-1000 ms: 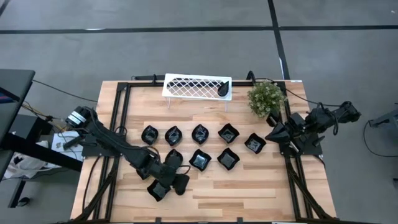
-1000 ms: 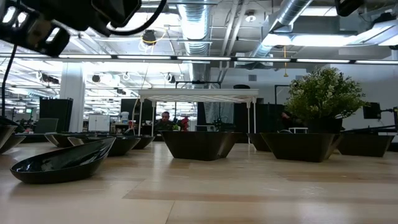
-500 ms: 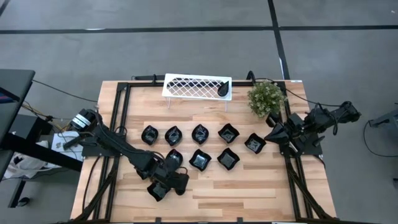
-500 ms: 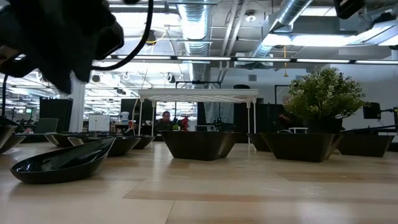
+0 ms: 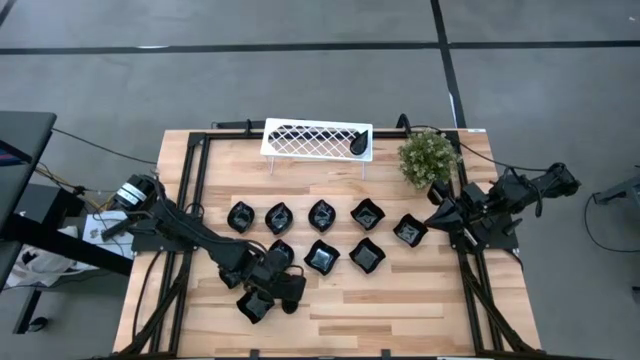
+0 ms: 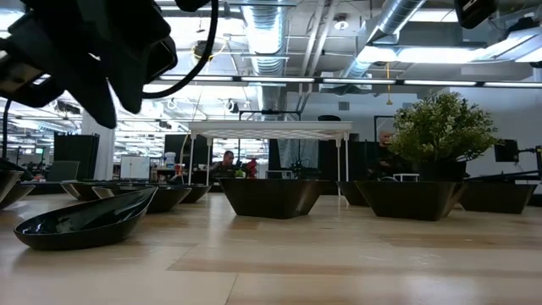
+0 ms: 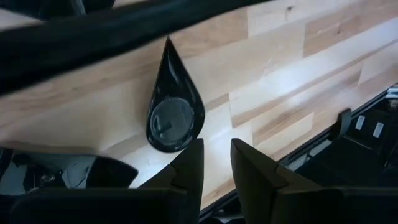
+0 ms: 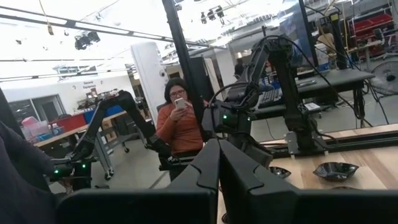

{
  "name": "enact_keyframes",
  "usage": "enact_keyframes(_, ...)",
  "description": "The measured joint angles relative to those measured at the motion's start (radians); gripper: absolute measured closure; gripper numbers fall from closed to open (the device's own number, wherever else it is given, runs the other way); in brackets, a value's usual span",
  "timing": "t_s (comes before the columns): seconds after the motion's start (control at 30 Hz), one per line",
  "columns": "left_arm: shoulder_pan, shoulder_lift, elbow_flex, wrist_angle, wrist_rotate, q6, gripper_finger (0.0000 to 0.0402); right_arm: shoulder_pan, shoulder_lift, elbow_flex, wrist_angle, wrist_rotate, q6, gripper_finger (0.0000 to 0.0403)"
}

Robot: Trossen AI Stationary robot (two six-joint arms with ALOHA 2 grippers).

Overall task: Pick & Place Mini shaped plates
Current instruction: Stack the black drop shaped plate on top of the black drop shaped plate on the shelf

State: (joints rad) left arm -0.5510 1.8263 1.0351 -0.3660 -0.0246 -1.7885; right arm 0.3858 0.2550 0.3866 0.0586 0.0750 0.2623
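The left hand (image 5: 262,297) hangs above the near left part of the wooden counter (image 5: 400,310), over a narrow teardrop plate (image 7: 173,109) that lies flat on the wood with its point aimed away from the fingers. In the left wrist view the 2 dark fingers (image 7: 189,163) stand slightly apart with only bare wood between them, so the hand is partly open and grips nothing; their tips sit just beside the rounded end of the teardrop, and whether they touch it cannot be told. In the low view the same arm shows as a dark mass at the upper left, raised clear above that plate (image 6: 80,222).

Most of the other mini shaped plates (image 5: 322,214) lie in 2 rows across the middle of the counter: 5 in the far row from left to right, and 3 in the nearer row (image 5: 366,256). 1 more dark piece rests on the right end of the white lattice rack (image 5: 315,139) at the far edge. A small green plant (image 5: 428,157) stands to the right of the rack.

The right hand (image 5: 437,217) waits at the right side, near the rightmost plate (image 5: 409,231), its fingers (image 8: 208,163) pressed together and empty. A person (image 8: 180,121) sits beyond the counter.
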Motion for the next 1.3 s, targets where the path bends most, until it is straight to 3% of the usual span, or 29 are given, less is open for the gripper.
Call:
enact_keyframes(0.7, -0.005, 0.0, 0.0, 0.014, 0.003, 0.003, 0.0316, 0.0, -0.001, 0.0, 0.0, 0.0, -0.008, 0.0402)
enact_keyframes(1.0, -0.004, 0.0, 0.0, 0.015, -0.001, 0.003, 0.0257, 0.0, -0.001, 0.0, 0.0, 0.0, -0.01, 0.0402)
enact_keyframes(1.1, -0.005, 0.0, 0.0, 0.016, -0.056, 0.003, 0.0237, 0.0, -0.001, 0.0, 0.0, 0.0, -0.01, 0.0402)
enact_keyframes(1.3, -0.006, 0.0, 0.0, 0.026, -0.084, 0.054, 0.0222, 0.0, -0.001, 0.0, 0.0, 0.0, -0.01, 0.0402)
